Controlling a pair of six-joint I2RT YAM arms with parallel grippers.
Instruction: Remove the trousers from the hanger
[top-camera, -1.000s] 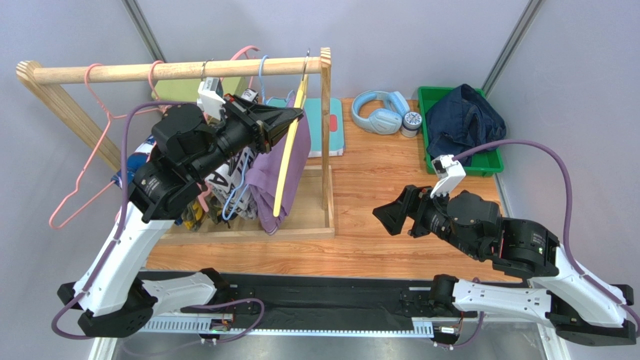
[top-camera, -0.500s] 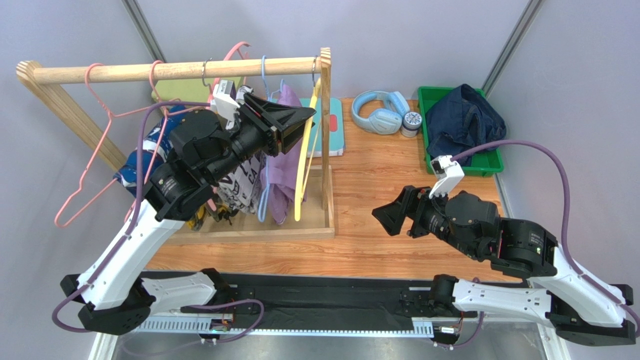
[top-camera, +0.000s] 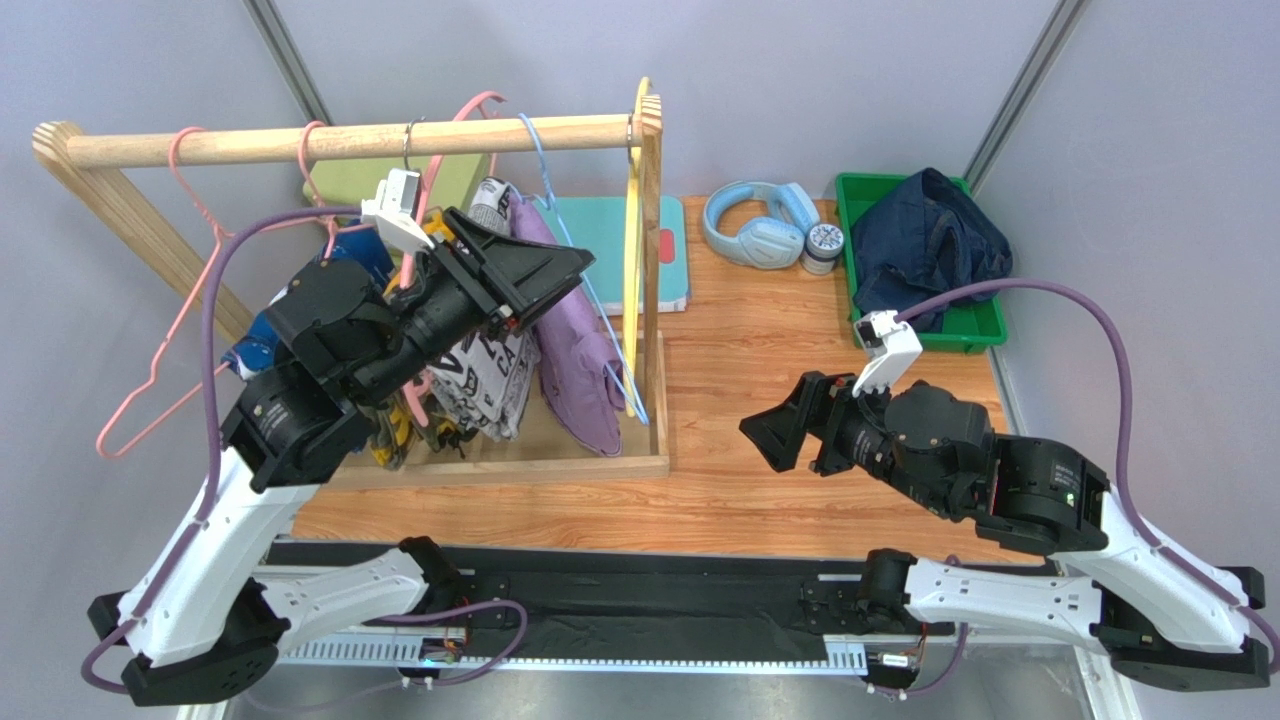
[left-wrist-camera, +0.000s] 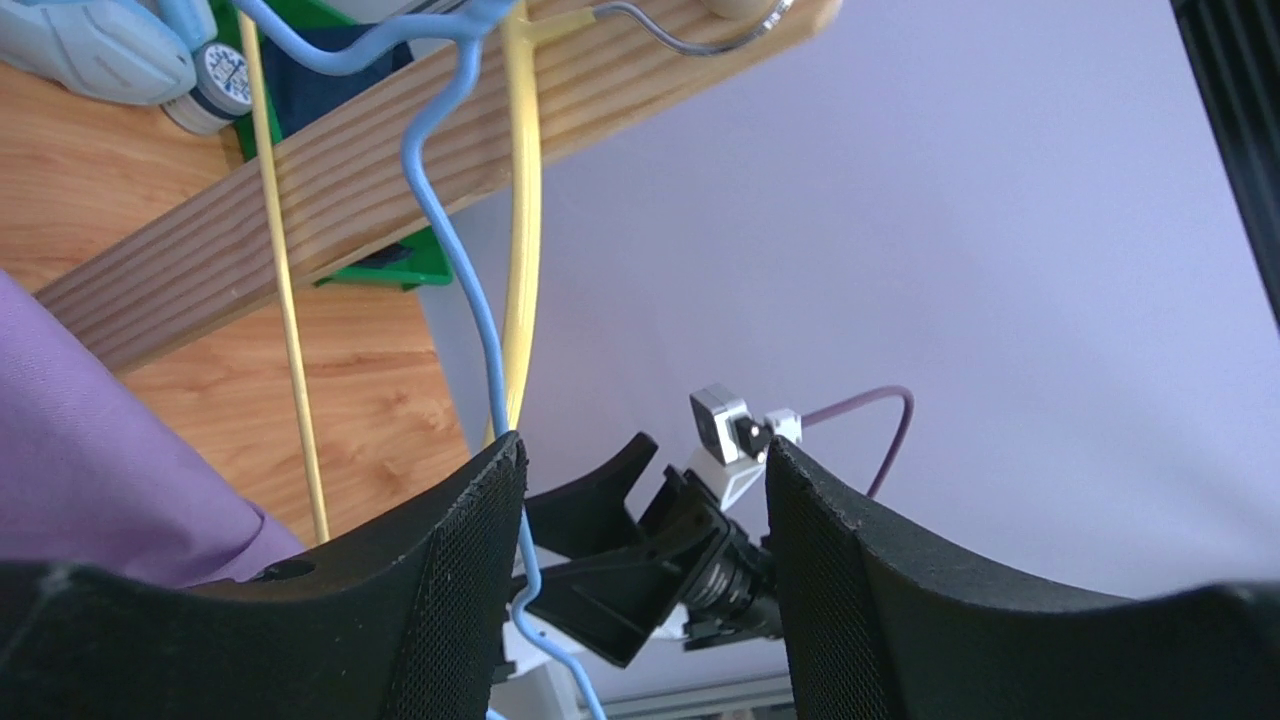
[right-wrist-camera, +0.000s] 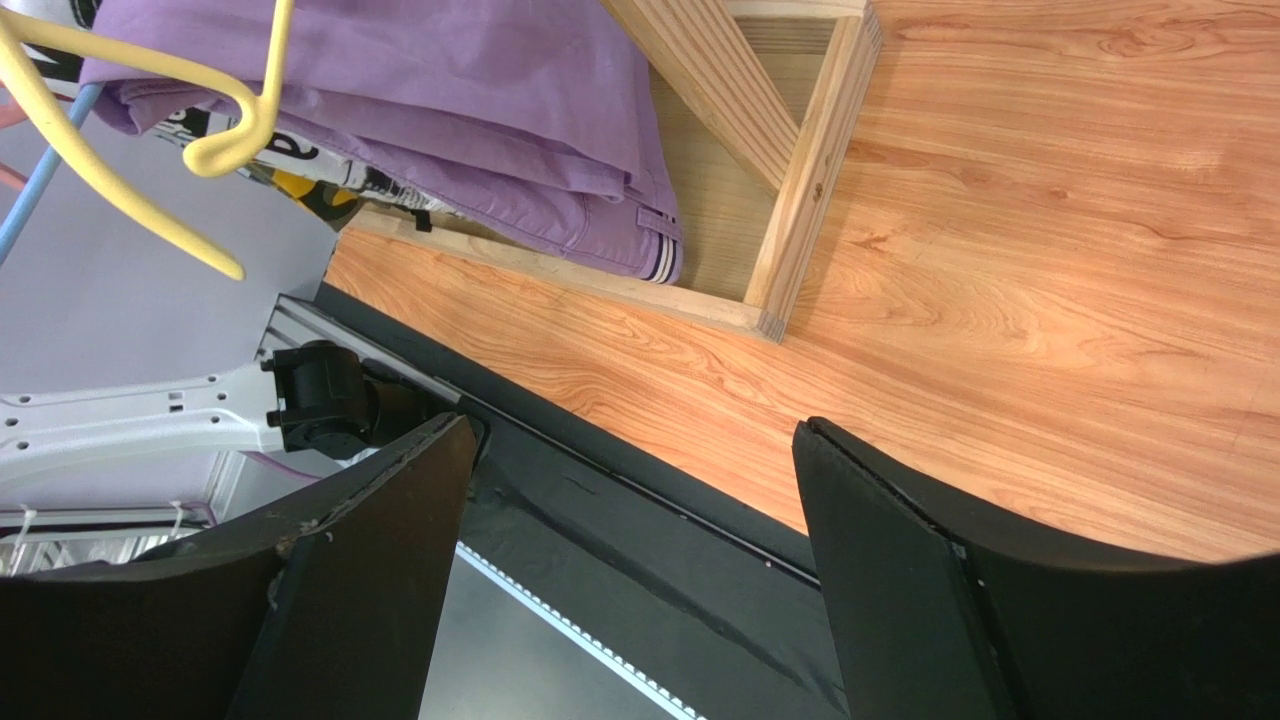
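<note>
Here, the left gripper (top-camera: 568, 267) hovers high at the right end of a wooden clothes rack (top-camera: 361, 143), its fingers spread apart. In the left wrist view the wire of a blue hanger (top-camera: 616, 353) runs up between them, along the inner edge of one finger, and is not pinched. The purple trousers (top-camera: 579, 375) hang folded just beneath that gripper, inside the rack, between a black-and-white printed garment (top-camera: 489, 360) on the left and a bare yellow hanger (top-camera: 637, 270) by the right post. The blue wire lies across the trousers and carries them. The right gripper (top-camera: 771, 434) is held above the wooden table (top-camera: 781, 345), to the right of the rack and well apart from the trousers; its fingers stand wide with nothing between them. Pink hangers (top-camera: 166, 345) dangle at the rack's left end. At the far right, blue headphones (top-camera: 759, 225) lie beside a green bin (top-camera: 984, 338) that holds dark blue clothing (top-camera: 924, 240)
</note>
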